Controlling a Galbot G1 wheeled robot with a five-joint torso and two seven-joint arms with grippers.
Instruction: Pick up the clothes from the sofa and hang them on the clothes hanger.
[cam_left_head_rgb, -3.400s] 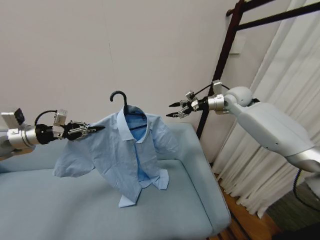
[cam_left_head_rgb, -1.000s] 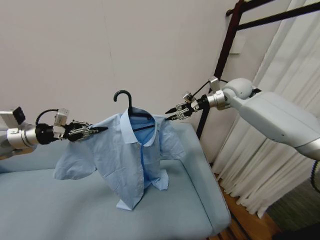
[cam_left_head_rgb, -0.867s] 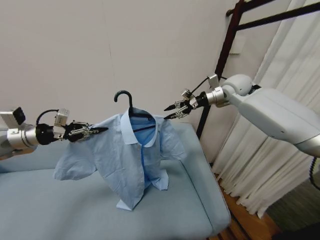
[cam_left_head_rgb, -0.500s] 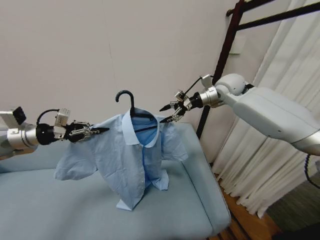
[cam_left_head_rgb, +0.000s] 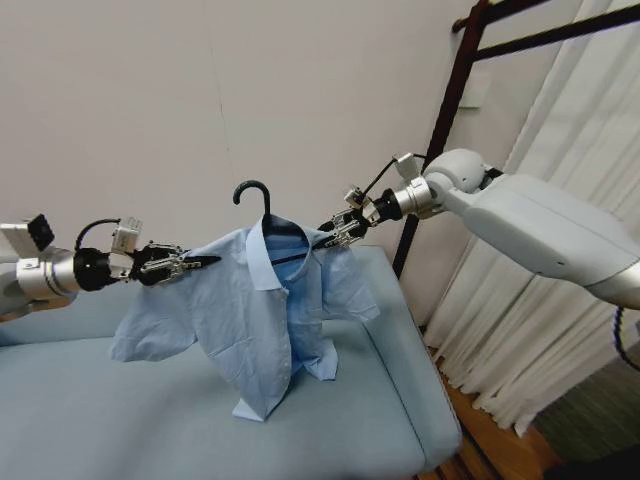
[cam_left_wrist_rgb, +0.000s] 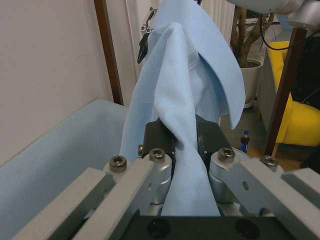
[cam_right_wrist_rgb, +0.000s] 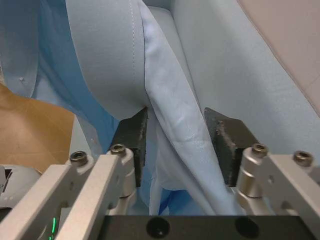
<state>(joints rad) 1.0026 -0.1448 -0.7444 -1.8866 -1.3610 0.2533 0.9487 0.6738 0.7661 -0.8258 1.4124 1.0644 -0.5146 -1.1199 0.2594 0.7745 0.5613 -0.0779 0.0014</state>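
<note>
1. The light blue shirt (cam_left_head_rgb: 265, 310) hangs on a black hanger (cam_left_head_rgb: 262, 205), held up in the air above the pale blue sofa (cam_left_head_rgb: 100, 420). Its hem is just over the seat.
2. The left gripper (cam_left_head_rgb: 190, 263) is at the shirt's left shoulder. Its fingers are clamped on a twisted fold of the cloth.
3. The right gripper (cam_left_head_rgb: 335, 232) is at the shirt's right shoulder. In the right wrist view its pads (cam_right_wrist_rgb: 132, 137) stand apart, with a fold of the shirt between them. One pad touches the fold, and a gap shows at the other.
4. A dark wooden rack (cam_left_head_rgb: 450, 110) stands far right, beside white curtains (cam_left_head_rgb: 570, 150).
</note>
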